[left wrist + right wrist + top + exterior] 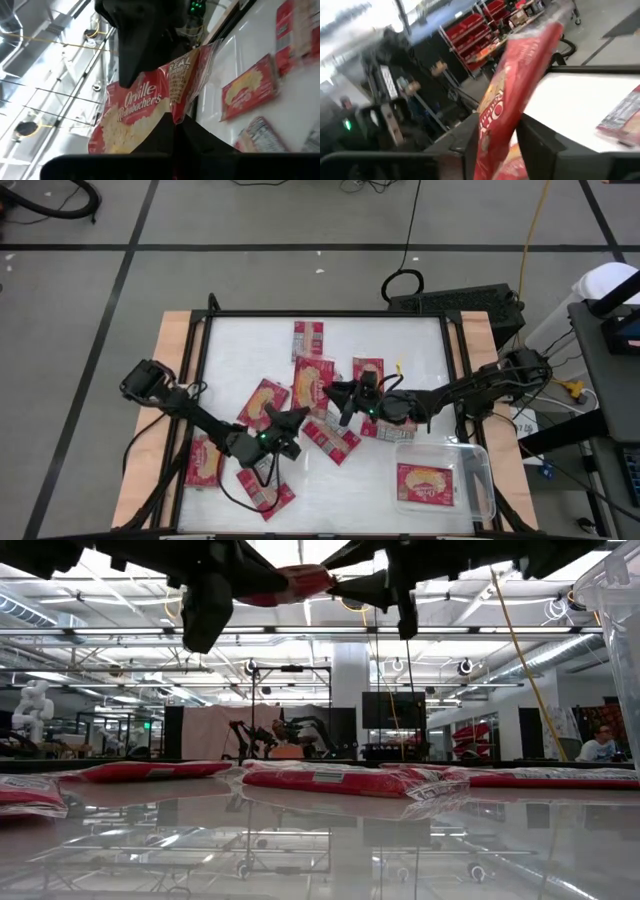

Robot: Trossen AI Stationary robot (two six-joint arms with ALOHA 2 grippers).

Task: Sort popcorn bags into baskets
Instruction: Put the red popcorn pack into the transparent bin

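One red popcorn bag (pixel 312 385) hangs in the air over the middle of the table, between both grippers. My left gripper (pixel 298 418) is shut on its near edge; the left wrist view shows the bag (pixel 135 110) with its yellow picture. My right gripper (pixel 345 393) stands open at the bag's right side, one finger on either side of the bag (pixel 507 100). From table height the bag (pixel 300 582) shows high above the tabletop. The clear basket (pixel 480 480) sits at the near right with one bag (pixel 425 483) lying flat inside. My left gripper pinches the bag's near edge (pixel 177 116) between its two fingers, coming level from the table's near left. The bag is lifted clear of the table and bends a little above the fingers. Whether my right gripper's fingers touch the bag, I cannot tell.
Several more red bags lie flat on the white tabletop: at the far middle (pixel 308 338), right of the held bag (pixel 368 375), at the left (pixel 263 402), and near the front left (pixel 205 462) (pixel 265 492). A black frame (pixel 172 380) rims the table.
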